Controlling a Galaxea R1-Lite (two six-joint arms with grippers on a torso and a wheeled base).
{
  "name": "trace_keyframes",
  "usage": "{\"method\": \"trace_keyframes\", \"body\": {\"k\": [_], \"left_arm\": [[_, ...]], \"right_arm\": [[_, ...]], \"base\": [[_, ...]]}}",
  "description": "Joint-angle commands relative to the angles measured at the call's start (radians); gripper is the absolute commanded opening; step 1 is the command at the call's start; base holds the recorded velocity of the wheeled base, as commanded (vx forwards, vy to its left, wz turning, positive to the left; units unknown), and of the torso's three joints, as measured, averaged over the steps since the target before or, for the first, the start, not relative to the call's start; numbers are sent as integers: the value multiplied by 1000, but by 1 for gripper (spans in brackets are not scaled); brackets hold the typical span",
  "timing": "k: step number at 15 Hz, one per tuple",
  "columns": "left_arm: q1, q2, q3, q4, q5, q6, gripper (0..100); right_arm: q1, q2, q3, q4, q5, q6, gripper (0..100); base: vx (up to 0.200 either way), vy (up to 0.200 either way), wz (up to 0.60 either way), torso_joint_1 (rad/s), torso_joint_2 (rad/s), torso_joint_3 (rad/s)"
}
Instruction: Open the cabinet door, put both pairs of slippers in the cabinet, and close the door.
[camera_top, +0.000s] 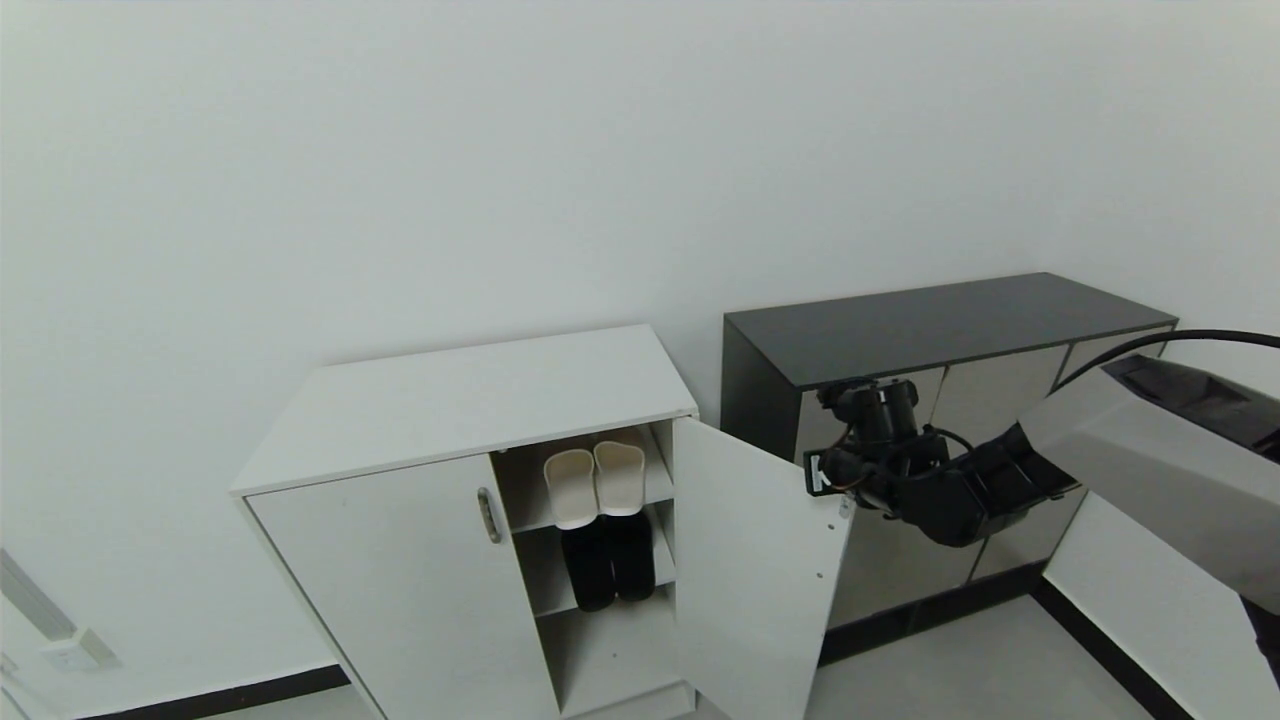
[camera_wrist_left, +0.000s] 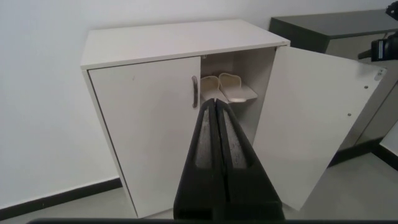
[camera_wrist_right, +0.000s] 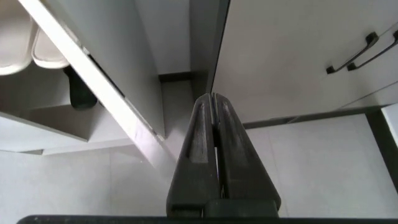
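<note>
Looks like the slippers (camera_top: 596, 485) are in the cabinet (camera_top: 460, 400), so only the open door (camera_top: 750, 570) is left: right gripper (camera_wrist_right: 213, 99), jaws closed on nothing, sits by its edge and should push it shut.

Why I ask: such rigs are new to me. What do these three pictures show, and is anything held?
A two-armed wheeled robot. One picture looks down from its head; the others look along each wrist at that arm's hand. The left hand and right hand are shut, holding nothing. Ahead stands a white two-door cabinet, its right door open. Inside, a pair of cream slippers sits one shelf above a pair of black slippers. The right hand is near the door's outer edge.
</note>
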Motion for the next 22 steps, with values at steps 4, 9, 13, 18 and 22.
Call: {"method": "trace_keyframes", "body": {"k": [4, 9, 13, 18, 22], "left_arm": [[1, 0, 0, 0, 0, -1, 0], [1, 0, 0, 0, 0, -1, 0], [1, 2, 0, 0, 0, -1, 0], [1, 0, 0, 0, 0, -1, 0], [1, 2, 0, 0, 0, -1, 0]], "right_arm": [[46, -30, 56, -2, 0, 0, 0], [206, -116, 197, -61, -9, 0, 0], [355, -175, 302, -97, -11, 0, 0], [370, -208, 362, -239, -11, -23, 0], [370, -241, 412, -260, -6, -25, 0]], "base": [[0, 0, 0, 0, 0, 0], [0, 0, 0, 0, 0, 0], [0, 0, 0, 0, 0, 0], [0, 0, 0, 0, 0, 0], [0, 0, 0, 0, 0, 0]]}}
